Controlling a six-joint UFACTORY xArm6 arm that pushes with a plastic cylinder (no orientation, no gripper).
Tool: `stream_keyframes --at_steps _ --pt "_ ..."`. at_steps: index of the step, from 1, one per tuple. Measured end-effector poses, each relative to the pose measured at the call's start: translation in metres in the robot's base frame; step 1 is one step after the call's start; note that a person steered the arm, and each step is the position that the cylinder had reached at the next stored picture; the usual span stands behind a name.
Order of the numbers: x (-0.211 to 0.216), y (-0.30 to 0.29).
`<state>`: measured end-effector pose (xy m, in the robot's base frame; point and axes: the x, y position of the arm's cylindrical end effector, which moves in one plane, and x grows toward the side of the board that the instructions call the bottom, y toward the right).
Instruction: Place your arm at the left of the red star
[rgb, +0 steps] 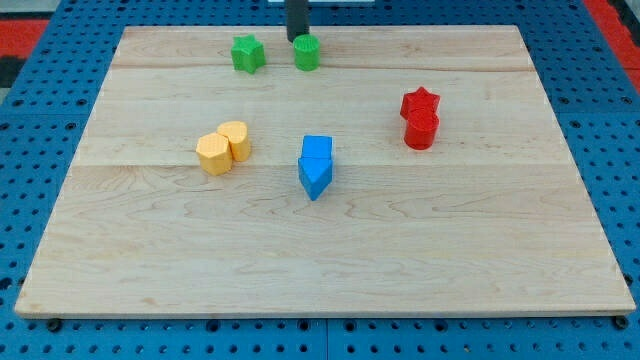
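Observation:
The red star (421, 102) sits at the view's right, above the middle, touching a red round block (421, 130) just below it. My tip (297, 39) is at the view's top centre, right beside the upper left of a green round block (308, 53). It is far to the upper left of the red star.
A green star (247, 54) lies left of the green round block. Two yellow blocks (223, 148) touch at the view's left of centre. Two blue blocks (316, 165) touch near the centre. The wooden board (320, 250) lies on a blue perforated surface.

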<state>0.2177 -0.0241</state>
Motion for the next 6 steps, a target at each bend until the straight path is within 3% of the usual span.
stream_keyframes --at_steps 2,6 --pt "-0.002 0.044" --pt "0.076 0.083"
